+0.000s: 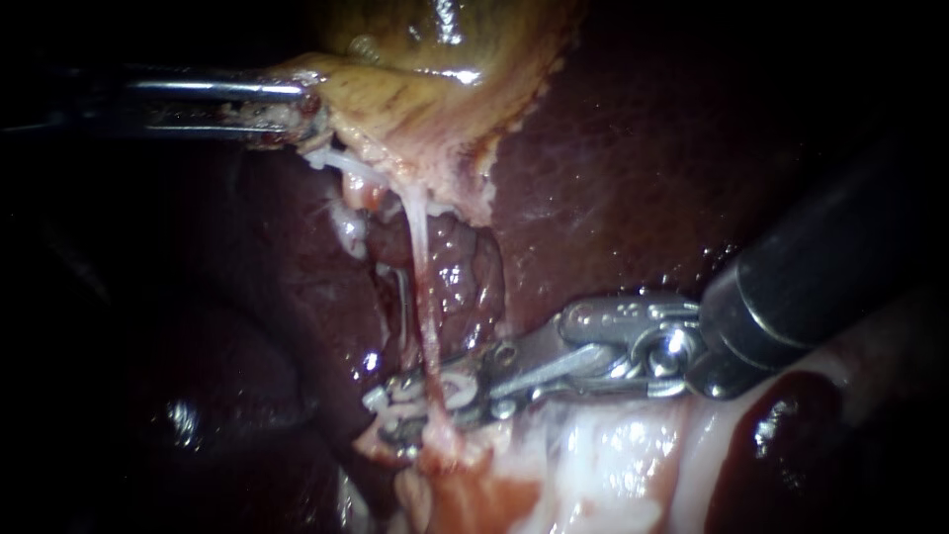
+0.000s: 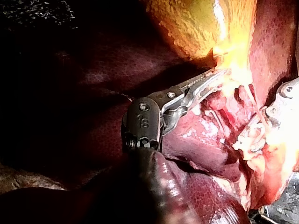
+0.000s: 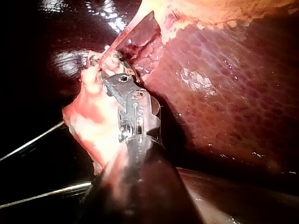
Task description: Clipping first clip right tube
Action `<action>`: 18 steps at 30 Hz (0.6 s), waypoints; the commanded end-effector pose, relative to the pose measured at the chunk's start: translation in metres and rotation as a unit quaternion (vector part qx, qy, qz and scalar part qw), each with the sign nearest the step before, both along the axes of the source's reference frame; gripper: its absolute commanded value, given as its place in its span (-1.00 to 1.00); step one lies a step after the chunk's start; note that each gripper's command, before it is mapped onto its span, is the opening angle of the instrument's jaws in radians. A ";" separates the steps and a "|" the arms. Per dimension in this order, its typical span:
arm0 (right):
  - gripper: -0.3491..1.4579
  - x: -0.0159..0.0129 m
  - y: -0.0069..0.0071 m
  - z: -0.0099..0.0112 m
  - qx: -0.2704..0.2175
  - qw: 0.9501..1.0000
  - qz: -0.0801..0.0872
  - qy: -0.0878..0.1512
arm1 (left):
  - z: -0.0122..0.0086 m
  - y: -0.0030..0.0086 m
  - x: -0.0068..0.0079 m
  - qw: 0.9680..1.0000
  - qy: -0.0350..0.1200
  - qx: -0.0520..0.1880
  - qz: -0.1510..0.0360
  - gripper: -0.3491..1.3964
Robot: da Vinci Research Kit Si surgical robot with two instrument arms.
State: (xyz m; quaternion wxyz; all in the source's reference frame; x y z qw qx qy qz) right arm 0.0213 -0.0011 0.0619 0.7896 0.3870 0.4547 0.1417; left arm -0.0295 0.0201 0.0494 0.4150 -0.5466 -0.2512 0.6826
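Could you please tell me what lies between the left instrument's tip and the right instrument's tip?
A pale, thin, taut tube spans it, from the yellowish gallbladder down over dark red liver, in the endoscope view.

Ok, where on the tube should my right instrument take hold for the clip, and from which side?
Probably its low end, just above the white tissue, coming in crosswise from the right. The tube runs taut and nearly upright from the gallbladder, which the left instrument holds, so that stretch seems free of the liver. The right instrument lies across it there.
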 end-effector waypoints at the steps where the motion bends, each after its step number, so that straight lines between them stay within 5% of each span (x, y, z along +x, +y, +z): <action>1: -0.40 0.0000 0.0001 0.0000 0.000 1.000 0.000 0.000 | 0.0000 0.0000 0.0000 1.000 0.000 0.000 0.000 -1.00; 9: -0.19 -0.0008 0.0020 -0.0002 0.010 1.000 0.003 0.005 | 0.0000 0.0000 0.0001 1.000 0.000 0.000 0.000 -1.00; 18: -0.10 -0.0049 0.0064 -0.0003 -0.014 0.999 0.048 0.000 | -0.0001 -0.0001 0.0002 1.000 0.000 0.000 0.000 -1.00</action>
